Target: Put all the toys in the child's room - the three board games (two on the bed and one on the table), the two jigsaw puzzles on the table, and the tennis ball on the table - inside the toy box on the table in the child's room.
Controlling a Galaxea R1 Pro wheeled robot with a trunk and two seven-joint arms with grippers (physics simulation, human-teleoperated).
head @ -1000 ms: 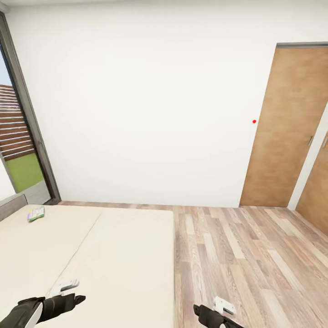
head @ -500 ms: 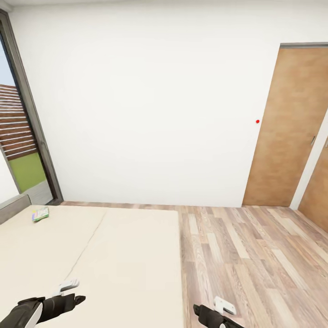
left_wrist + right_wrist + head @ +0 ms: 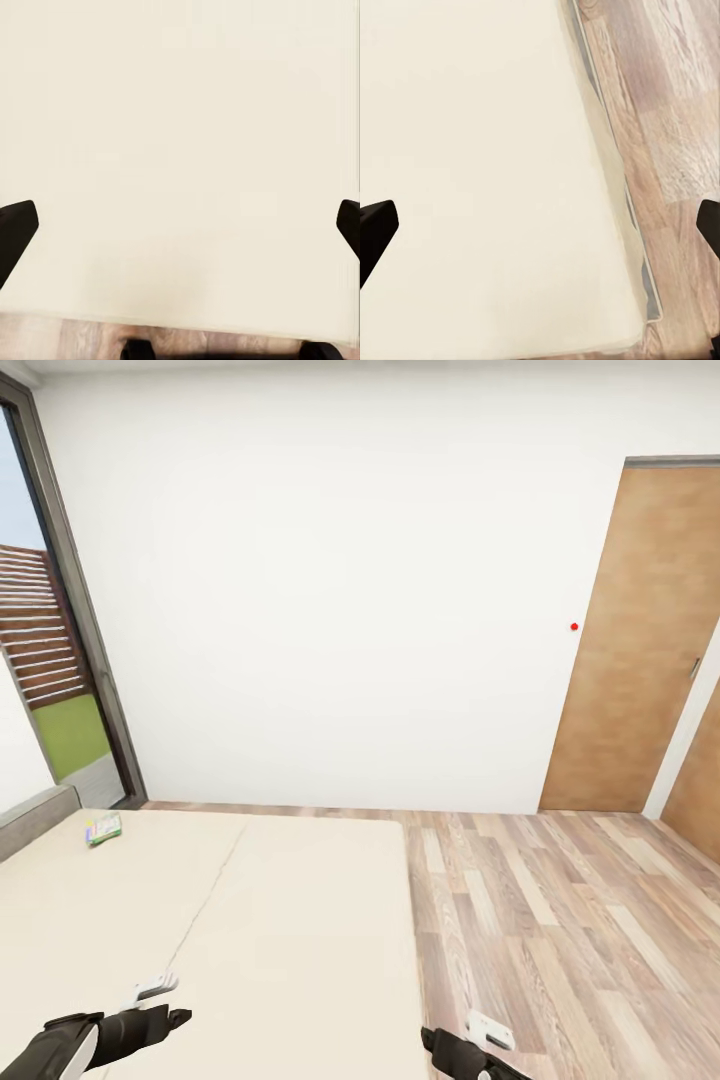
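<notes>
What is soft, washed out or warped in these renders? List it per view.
Head view: wide-angle warp bows the window frame and tilts the door; flat, even light, the small board game too blurry to read. Left wrist view: the bed is nearly featureless cream, with a faint shadow low down. Right wrist view: the floor planks are smeared, the mattress edge soft.

Board game on bed, far-left

Black, matte left gripper on a white-banded forearm, small white tab above. Black right gripper, white bracket beside. Dark, blunt fingertips at both wrist views' edges.
</notes>
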